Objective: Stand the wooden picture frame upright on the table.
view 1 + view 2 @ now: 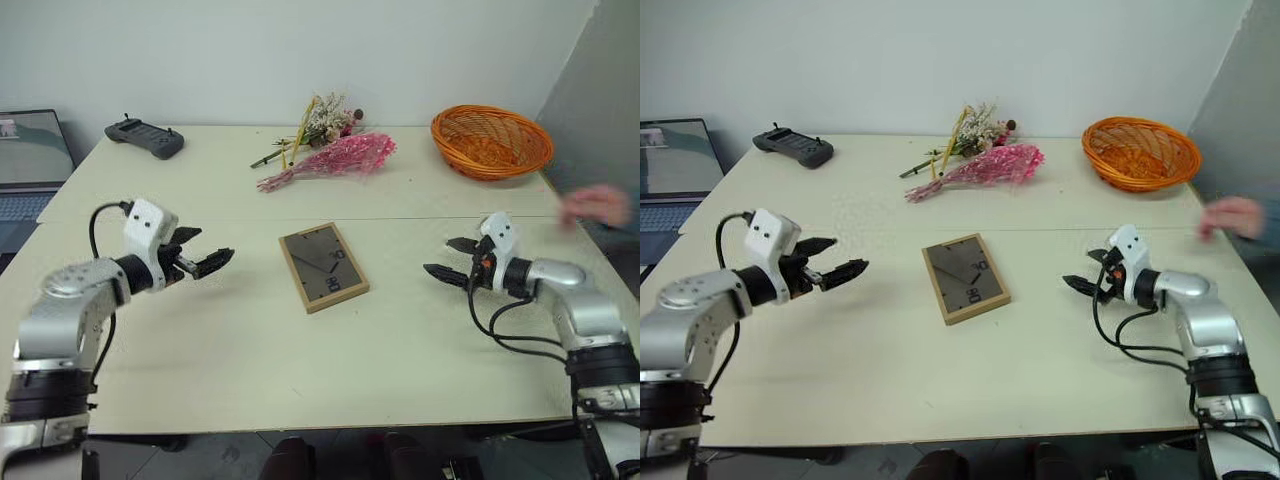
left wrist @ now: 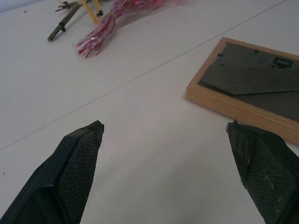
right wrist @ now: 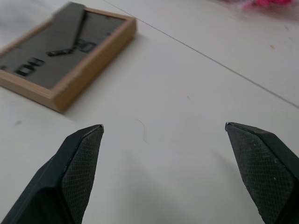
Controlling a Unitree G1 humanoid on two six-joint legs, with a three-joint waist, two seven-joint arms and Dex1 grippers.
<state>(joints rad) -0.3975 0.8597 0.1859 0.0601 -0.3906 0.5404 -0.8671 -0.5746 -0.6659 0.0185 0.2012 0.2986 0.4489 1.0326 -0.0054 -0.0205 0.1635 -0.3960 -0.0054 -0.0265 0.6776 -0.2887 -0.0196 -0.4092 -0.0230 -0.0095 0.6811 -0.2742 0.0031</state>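
Light-wood picture frame [image 1: 323, 267] lies flat, face down, near the middle of the cream counter [image 1: 250, 370], just on the robot's side of the thin seam; dark back panel up w/ black easel stand folded against it. Frame sits skewed, not square to the counter edge. Left end effector [image 1: 205, 263] hovers above the counter to the frame's left, fingers spread wide, nothing between them, pointing toward the frame but clear of it. Right end effector [image 1: 447, 258] mirrors it on the frame's right, also wide open & empty, likewise apart from the frame. In both wrist views the frame's wood edge shows ahead of the black fingertips [image 2: 79, 163], w/ bare counter between. Far side of the seam: bunch of pink & dried flowers [image 1: 325, 148] lying down, orange wicker basket [image 1: 491, 140] at the far right corner, dark handheld controller [image 1: 144, 138] at far left. Laptop [image 1: 30, 160] off the counter's left edge. Blurred pinkish shape at right edge, prob. a person's hand [image 1: 595, 206], near the counter's right side.
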